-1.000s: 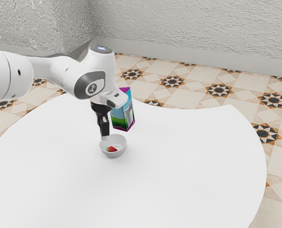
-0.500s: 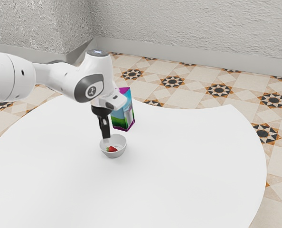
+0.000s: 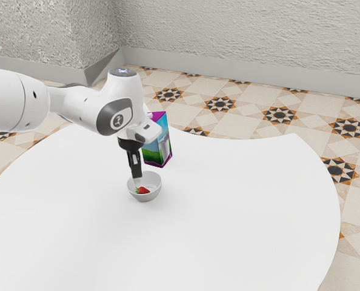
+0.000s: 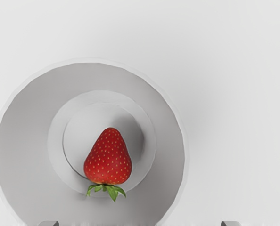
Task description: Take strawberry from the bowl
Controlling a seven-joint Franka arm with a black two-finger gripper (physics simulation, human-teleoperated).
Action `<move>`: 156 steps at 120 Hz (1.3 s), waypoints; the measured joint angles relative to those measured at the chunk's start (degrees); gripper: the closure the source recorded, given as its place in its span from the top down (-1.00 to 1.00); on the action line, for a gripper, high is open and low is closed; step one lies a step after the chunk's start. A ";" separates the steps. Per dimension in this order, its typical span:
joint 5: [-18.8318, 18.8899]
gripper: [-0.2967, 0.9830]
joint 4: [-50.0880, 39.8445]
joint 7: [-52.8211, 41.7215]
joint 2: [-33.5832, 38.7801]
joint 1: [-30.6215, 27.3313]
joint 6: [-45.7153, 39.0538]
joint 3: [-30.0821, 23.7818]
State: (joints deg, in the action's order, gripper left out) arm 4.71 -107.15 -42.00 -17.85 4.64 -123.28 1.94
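The strawberry [image 4: 108, 160] is a single whole fruit, red, dotted with pale seeds, and tapers from a broad shoulder to a rounded tip. A green leaf cap is attached at the broad end. The fruit lies on its side inside the bowl [image 4: 24, 122], tip over the circular base and leaf cap near the sloping wall. The bowl is round, plain and light grey-white, with a stepped ring around its base. It stands upright on the white surface [image 3: 240, 218].
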 joint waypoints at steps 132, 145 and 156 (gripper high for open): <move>-0.78 0.07 3.24 -3.60 -7.45 -2.11 -3.83 0.25; -0.82 0.07 3.25 -3.80 -7.80 -2.12 -4.36 0.25; -0.83 0.07 3.35 -3.95 -8.28 -2.10 -4.77 0.25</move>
State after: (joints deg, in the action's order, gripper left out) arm 3.88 -103.80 -45.95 -26.13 2.55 -128.04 2.20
